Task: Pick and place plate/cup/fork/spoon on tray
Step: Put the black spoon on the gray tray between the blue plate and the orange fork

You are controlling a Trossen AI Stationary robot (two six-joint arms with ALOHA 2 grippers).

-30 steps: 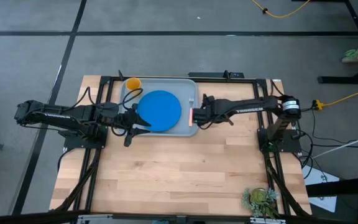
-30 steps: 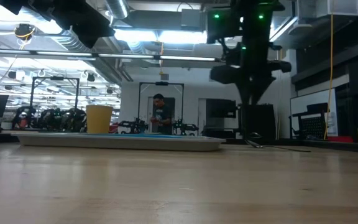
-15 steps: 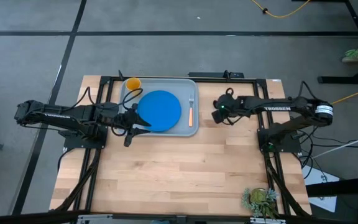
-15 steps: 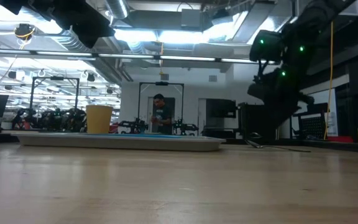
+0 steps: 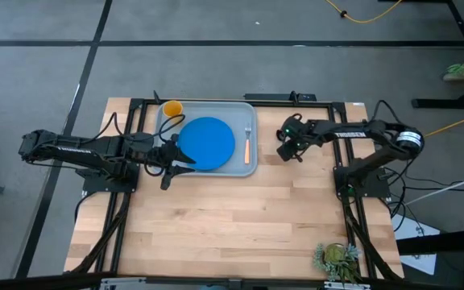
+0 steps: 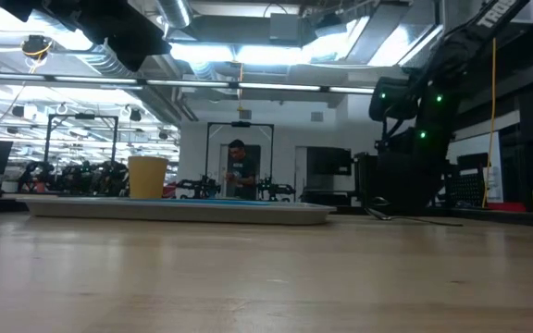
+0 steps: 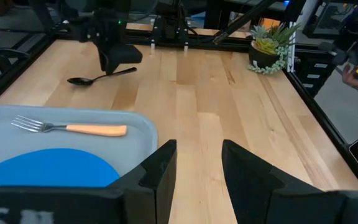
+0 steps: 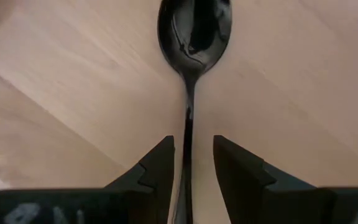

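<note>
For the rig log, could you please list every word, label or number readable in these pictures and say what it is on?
"TROSSEN": white lettering along the left arm in the high view, small but legible.
White lettering on the right arm in the high view: too small to read.
Pale marks on the left gripper body, at the left wrist picture's lower edge: cut off, unreadable.
Nothing else is legible.

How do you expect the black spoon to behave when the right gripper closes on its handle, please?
The spoon looks glossy and very slim, so it may slip or twist between the right gripper fingers. It lies flat on the bare wood, so pinching may be awkward. It appears rigid and probably light.
</note>
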